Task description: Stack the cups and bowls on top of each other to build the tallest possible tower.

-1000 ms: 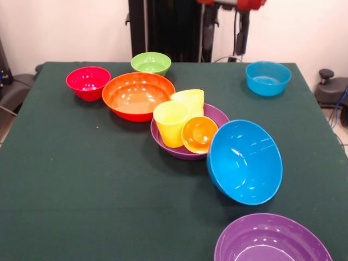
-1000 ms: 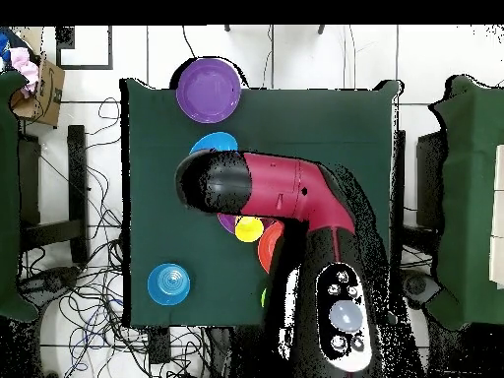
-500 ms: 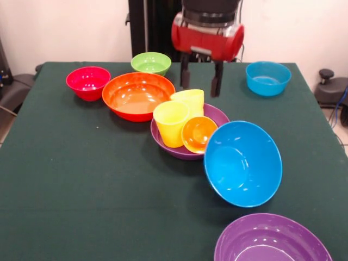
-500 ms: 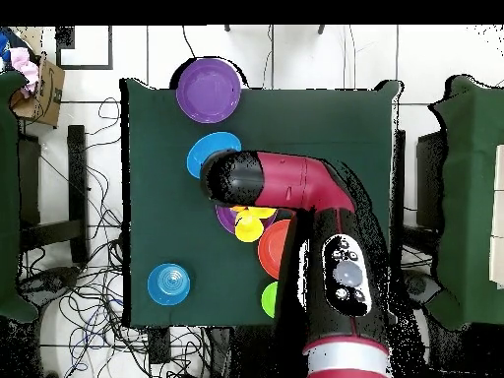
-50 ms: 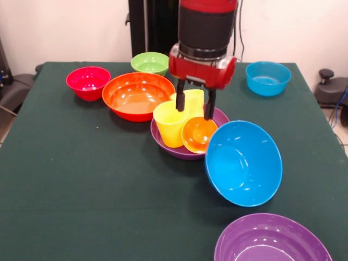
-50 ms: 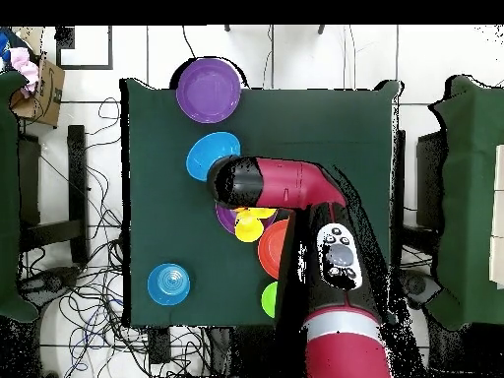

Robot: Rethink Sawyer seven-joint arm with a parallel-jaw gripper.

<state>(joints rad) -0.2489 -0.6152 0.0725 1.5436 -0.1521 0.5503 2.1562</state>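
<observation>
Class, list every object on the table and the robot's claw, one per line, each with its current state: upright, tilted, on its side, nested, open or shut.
claw: open, above the cups in the purple bowl
rear yellow cup: tilted in the purple bowl
front yellow cup: upright, in the purple bowl
orange cup: on its side
purple bowl: upright, holding three cups
large blue bowl: tilted
orange bowl: upright
red bowl: upright
green bowl: upright
small blue bowl: upright
near purple bowl: upright

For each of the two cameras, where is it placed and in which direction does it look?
Front view: across the table, facing the robot; shows the gripper, open, above the cups in the purple bowl.
Overhead view: above the table, looking straight down; shows the red and black arm.
Both show the tilted large blue bowl and the arm.
</observation>
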